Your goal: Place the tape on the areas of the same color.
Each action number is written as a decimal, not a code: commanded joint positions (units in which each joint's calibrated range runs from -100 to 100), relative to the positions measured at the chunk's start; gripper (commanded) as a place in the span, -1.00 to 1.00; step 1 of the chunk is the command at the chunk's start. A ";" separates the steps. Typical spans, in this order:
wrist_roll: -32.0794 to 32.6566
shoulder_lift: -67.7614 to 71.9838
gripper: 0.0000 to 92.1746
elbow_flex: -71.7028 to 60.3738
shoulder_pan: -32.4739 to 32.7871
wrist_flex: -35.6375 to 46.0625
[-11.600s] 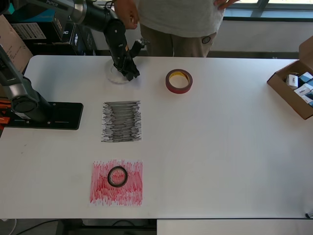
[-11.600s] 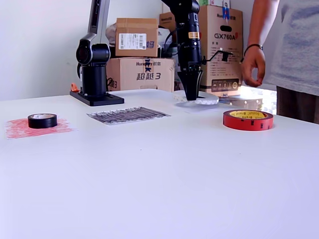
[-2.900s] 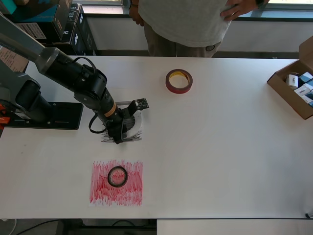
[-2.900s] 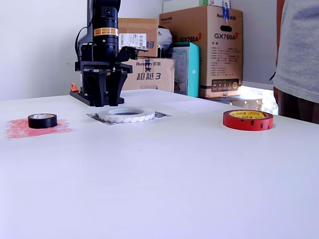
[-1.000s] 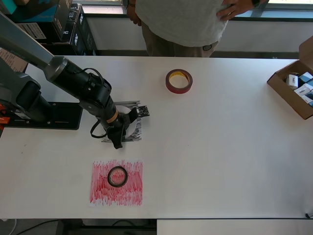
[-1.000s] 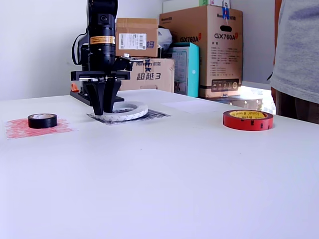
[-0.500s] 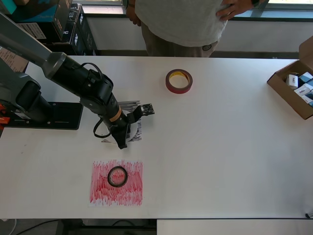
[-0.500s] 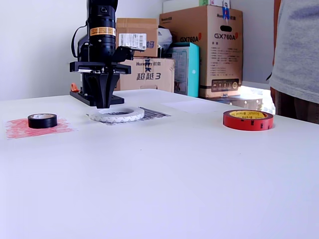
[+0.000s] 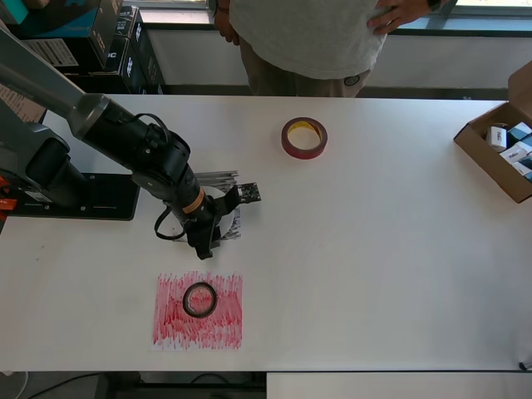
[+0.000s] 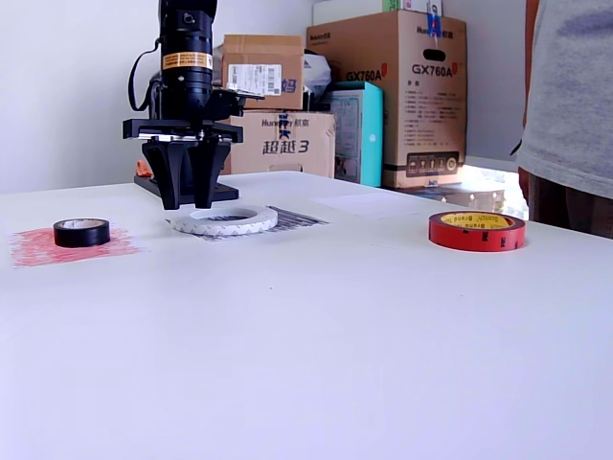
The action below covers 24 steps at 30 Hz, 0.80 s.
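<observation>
White tabletop (image 9: 374, 249) fills the overhead view: the black tape roll (image 9: 199, 299) sits on the red scribbled patch (image 9: 198, 309), the dark-red roll (image 9: 303, 137) lies well apart, and the arm hides most of the black patch (image 9: 223, 208). From the exterior view, the gripper (image 10: 188, 203) hangs open and empty just beside the white tape ring (image 10: 224, 220), which lies flat on the black patch.

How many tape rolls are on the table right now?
3. The white roll lies on the black patch beside the end effector; the small black roll sits on the red patch; the red roll lies on bare table near the far edge.
</observation>
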 commanded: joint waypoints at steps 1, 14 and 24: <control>-0.12 0.41 0.11 0.36 0.30 -0.37; -0.12 1.16 0.11 2.54 0.45 -0.37; -0.04 1.25 0.11 2.90 0.38 -0.37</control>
